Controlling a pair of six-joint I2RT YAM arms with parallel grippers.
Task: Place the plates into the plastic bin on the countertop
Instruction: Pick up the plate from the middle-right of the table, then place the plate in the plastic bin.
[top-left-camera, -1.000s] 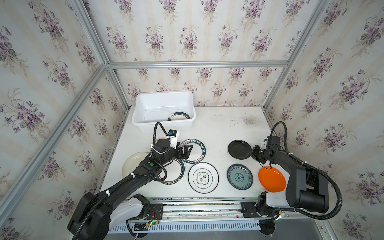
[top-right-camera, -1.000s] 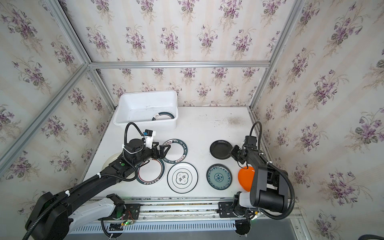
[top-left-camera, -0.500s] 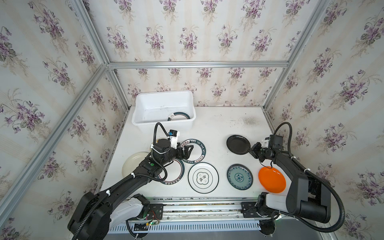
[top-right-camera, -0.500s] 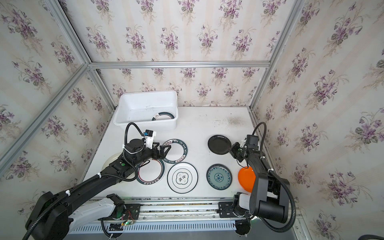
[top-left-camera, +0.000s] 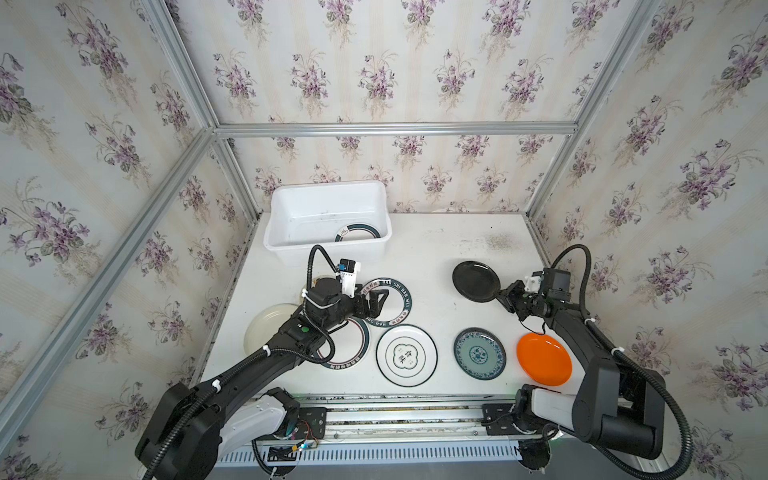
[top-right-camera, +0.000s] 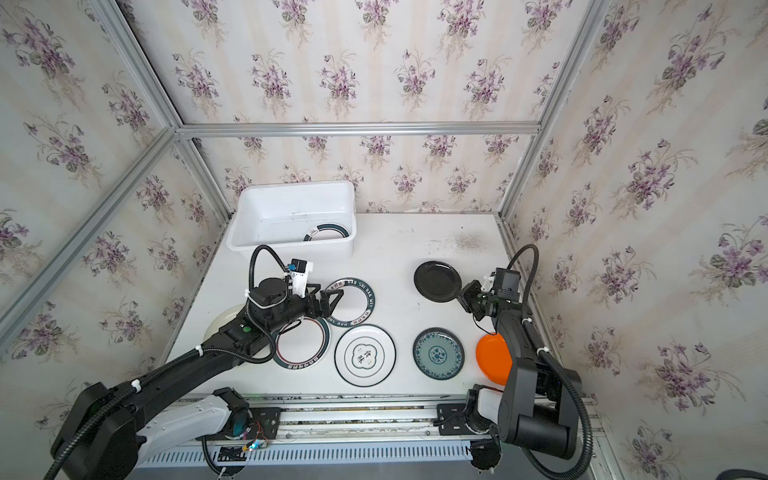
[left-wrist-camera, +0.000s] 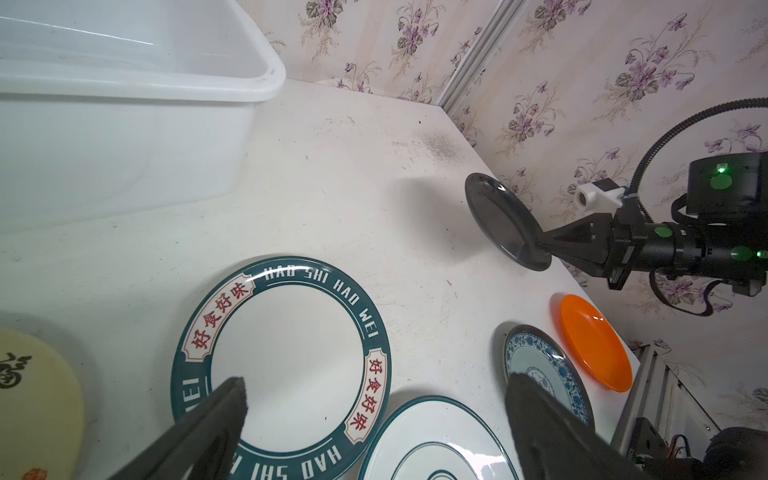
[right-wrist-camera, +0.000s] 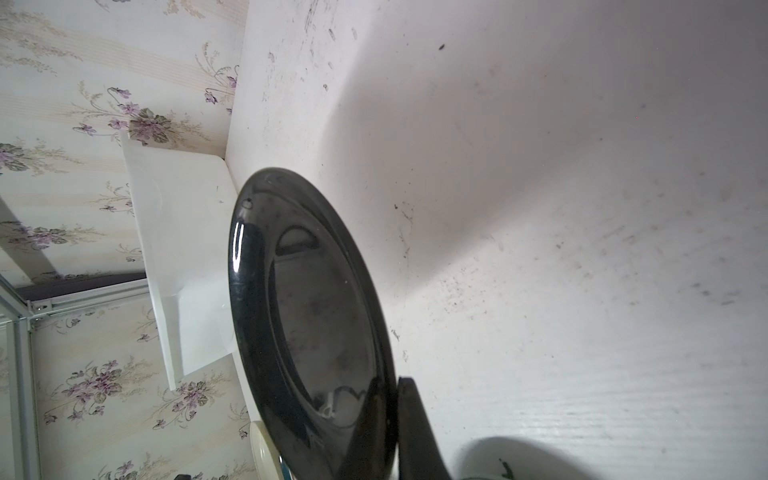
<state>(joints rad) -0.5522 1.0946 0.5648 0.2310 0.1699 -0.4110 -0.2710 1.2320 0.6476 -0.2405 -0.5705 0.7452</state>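
Observation:
My right gripper (top-left-camera: 504, 292) (right-wrist-camera: 395, 399) is shut on the rim of a black plate (top-left-camera: 476, 281) (top-right-camera: 437, 281) (right-wrist-camera: 316, 311) and holds it tilted above the countertop (top-left-camera: 436, 249). Over a white plate with a green lettered rim (top-left-camera: 397, 301) (left-wrist-camera: 291, 353), my left gripper (top-left-camera: 376, 299) (left-wrist-camera: 376, 384) stands open and empty. The plastic bin (top-left-camera: 324, 254) (top-right-camera: 249, 245) at the back left holds one green-rimmed plate (top-left-camera: 357, 232). Along the front lie a cream plate (top-left-camera: 266, 328), a green-rimmed plate (top-left-camera: 353, 349), an emblem plate (top-left-camera: 406, 355), a blue-green plate (top-left-camera: 479, 353) and an orange plate (top-left-camera: 543, 358).
Wallpapered walls with aluminium rails (top-left-camera: 395, 128) close in the back and both sides. A metal rail (top-left-camera: 395, 409) with the arm bases runs along the front edge. A patch of dark specks (top-left-camera: 496, 241) marks the countertop at the back right.
The right gripper has carried the black plate up and slightly toward the back. The left arm has stayed where it was, open.

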